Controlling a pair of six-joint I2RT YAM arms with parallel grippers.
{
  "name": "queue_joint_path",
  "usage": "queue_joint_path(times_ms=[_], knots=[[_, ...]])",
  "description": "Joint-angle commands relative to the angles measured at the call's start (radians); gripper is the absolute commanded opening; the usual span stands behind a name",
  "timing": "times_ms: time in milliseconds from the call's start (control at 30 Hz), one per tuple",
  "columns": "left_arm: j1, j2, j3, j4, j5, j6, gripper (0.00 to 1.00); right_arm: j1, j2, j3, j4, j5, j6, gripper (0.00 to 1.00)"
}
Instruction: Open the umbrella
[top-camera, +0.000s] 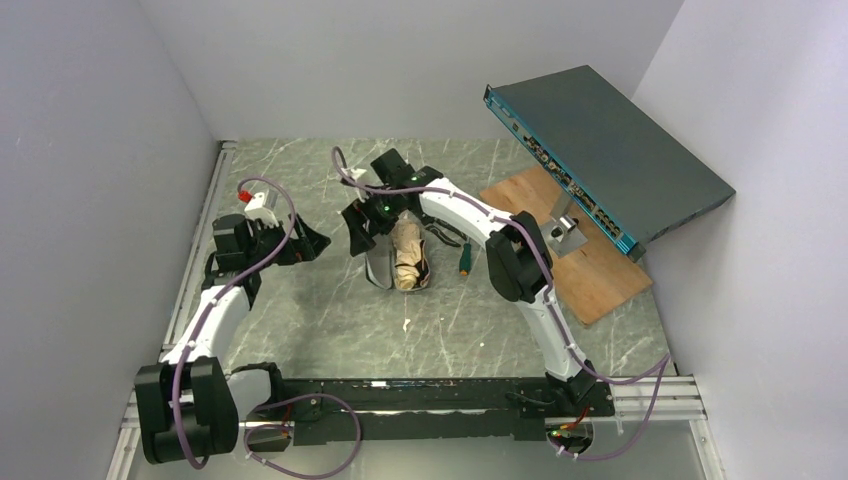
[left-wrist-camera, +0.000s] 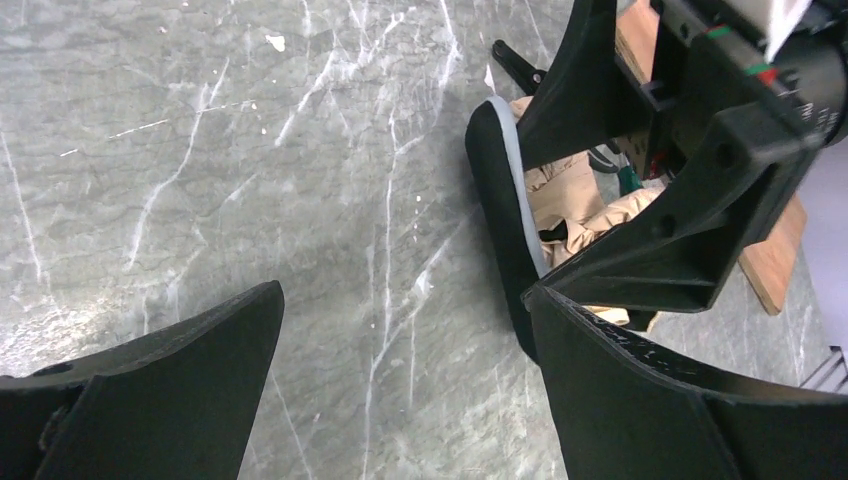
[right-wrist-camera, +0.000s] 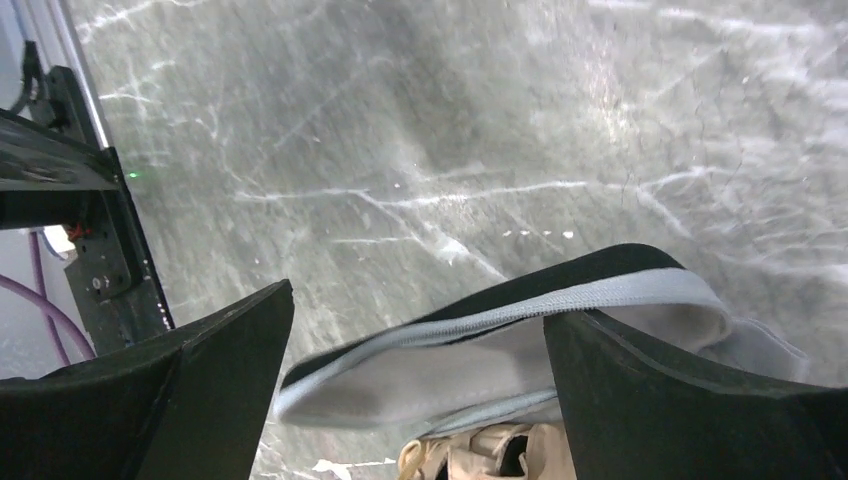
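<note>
Crinkled beige umbrella (top-camera: 406, 255) lies bundled on veined grey marble tabletop (top-camera: 320, 300).

The left arm (top-camera: 215, 310) bends up, and the left gripper (top-camera: 303, 243) points toward the middle, fingers wide apart. The right arm (top-camera: 545, 310) reaches far across, and the right gripper (top-camera: 362, 232) points down, fingers wide apart too.

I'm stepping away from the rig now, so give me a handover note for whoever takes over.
Left gripper: open, empty, apart from the umbrella, on its left.
Right gripper: open, low over the umbrella, fingers either side of its black, grey-edged flap, not gripping.
Umbrella: folded, lying on the table.
Done: nothing yet.
Left: grasp and open it.
</note>
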Motion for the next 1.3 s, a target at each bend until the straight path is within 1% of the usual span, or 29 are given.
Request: queue_joint_path(times_ms=[0, 67, 133, 233, 267, 333, 433, 500, 567, 600, 633, 700, 733, 767, 833, 900, 967, 1100, 1267], knots=[[0.008, -0.007, 0.000, 0.076, 0.068, -0.045, 0.98, 0.013, -0.013, 0.079, 0.052, -0.064, 0.002, 0.96], [0.008, 0.000, 0.014, 0.087, 0.095, -0.036, 0.95, 0.008, -0.018, 0.077, 0.043, -0.089, 0.007, 0.96], [0.007, 0.007, 0.035, 0.081, 0.105, -0.023, 0.92, -0.007, -0.059, 0.045, 0.054, -0.109, 0.024, 0.94], [0.002, 0.027, 0.059, 0.077, 0.135, 0.002, 0.84, -0.048, -0.189, -0.086, 0.168, -0.129, 0.116, 0.92], [-0.003, 0.031, 0.066, 0.074, 0.135, 0.012, 0.83, -0.064, -0.239, -0.134, 0.214, -0.135, 0.148, 0.92], [-0.022, 0.034, 0.078, 0.068, 0.120, 0.041, 0.82, -0.092, -0.320, -0.222, 0.271, -0.137, 0.181, 0.91], [-0.052, 0.042, 0.089, 0.069, 0.104, 0.068, 0.82, -0.124, -0.390, -0.280, 0.264, -0.143, 0.182, 0.91], [-0.064, 0.052, 0.096, 0.071, 0.101, 0.073, 0.82, -0.144, -0.419, -0.305, 0.240, -0.100, 0.176, 0.89], [-0.079, 0.060, 0.110, 0.058, 0.094, 0.087, 0.82, -0.157, -0.446, -0.347, 0.229, 0.006, 0.173, 0.85], [-0.086, 0.062, 0.114, 0.056, 0.090, 0.096, 0.82, -0.158, -0.453, -0.363, 0.217, 0.086, 0.165, 0.82], [-0.094, 0.063, 0.122, 0.053, 0.086, 0.108, 0.82, -0.159, -0.453, -0.376, 0.197, 0.152, 0.157, 0.80], [-0.112, 0.061, 0.131, 0.043, 0.070, 0.124, 0.83, -0.157, -0.439, -0.383, 0.170, 0.236, 0.156, 0.73], [-0.123, 0.060, 0.138, 0.034, 0.059, 0.133, 0.84, -0.155, -0.427, -0.379, 0.158, 0.261, 0.164, 0.72], [-0.125, 0.056, 0.145, 0.024, 0.036, 0.142, 0.87, -0.153, -0.415, -0.375, 0.148, 0.274, 0.172, 0.72], [-0.164, 0.047, 0.147, 0.021, 0.001, 0.153, 0.94, -0.137, -0.397, -0.378, 0.147, 0.299, 0.181, 0.76], [-0.169, 0.041, 0.145, 0.022, -0.024, 0.146, 0.97, -0.118, -0.389, -0.392, 0.163, 0.332, 0.193, 0.76], [-0.169, 0.041, 0.146, 0.014, -0.044, 0.135, 0.98, -0.082, -0.369, -0.388, 0.153, 0.386, 0.195, 0.75], [-0.169, 0.031, 0.137, 0.003, -0.081, 0.124, 1.00, -0.063, -0.281, -0.349, 0.081, 0.398, 0.219, 0.74], [-0.167, 0.013, 0.136, -0.026, -0.109, 0.145, 1.00, -0.041, -0.218, -0.357, 0.099, 0.427, 0.215, 0.69]])
